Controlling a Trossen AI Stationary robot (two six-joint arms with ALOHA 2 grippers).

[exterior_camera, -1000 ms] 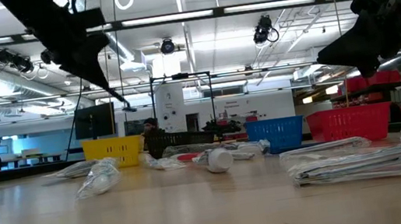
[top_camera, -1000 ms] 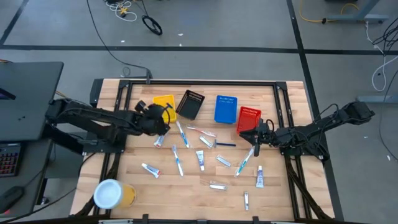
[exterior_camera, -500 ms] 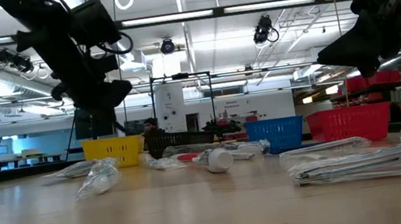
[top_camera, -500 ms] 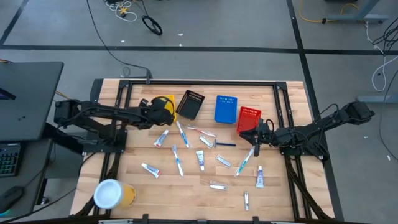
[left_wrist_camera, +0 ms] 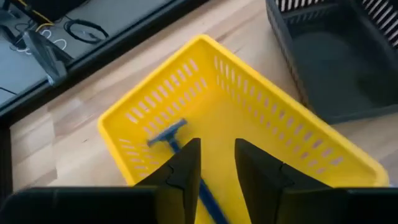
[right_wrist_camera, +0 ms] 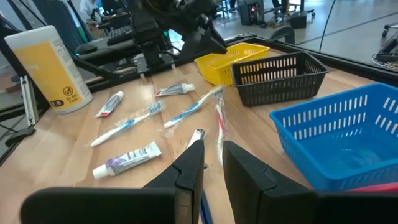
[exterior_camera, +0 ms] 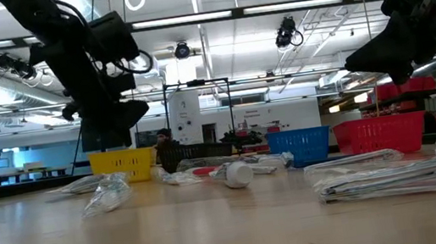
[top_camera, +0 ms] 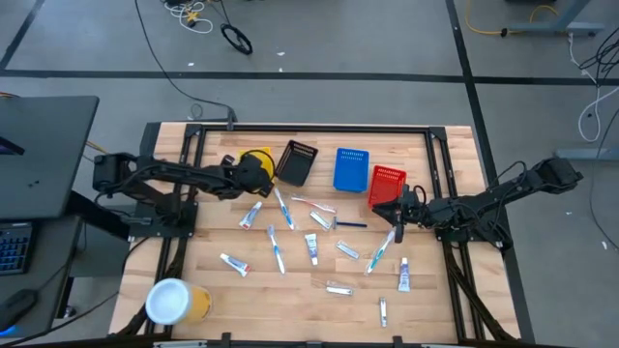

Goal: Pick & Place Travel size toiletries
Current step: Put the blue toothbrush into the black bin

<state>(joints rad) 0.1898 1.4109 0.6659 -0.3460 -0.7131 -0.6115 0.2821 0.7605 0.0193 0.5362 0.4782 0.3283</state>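
Jaws of the left gripper (left_wrist_camera: pixel 214 163) stand a little apart above the yellow basket (top_camera: pixel 254 160), holding nothing; a blue razor (left_wrist_camera: pixel 180 155) lies inside the basket just beyond their tips. A second ago these jaws were nearer together and the left arm sat higher over the basket; now it has come down nearer to it.

Over by the red basket (top_camera: pixel 387 184), the right gripper (right_wrist_camera: pixel 211 165) hovers with a narrow gap between its jaws; a thin dark blue stick shows in that gap, but whether it is gripped cannot be told. This arm has not moved.

Other toiletries lie spread on the counter: toothbrushes (right_wrist_camera: pixel 127 124), small white tubes (right_wrist_camera: pixel 127 158) and clear-wrapped items (exterior_camera: pixel 396 172). The black basket (top_camera: pixel 296 160) and blue basket (top_camera: pixel 351 168) stand between the yellow and red ones.

Print on the big yellow cup (right_wrist_camera: pixel 50 68) and on the tubes is too small to read.
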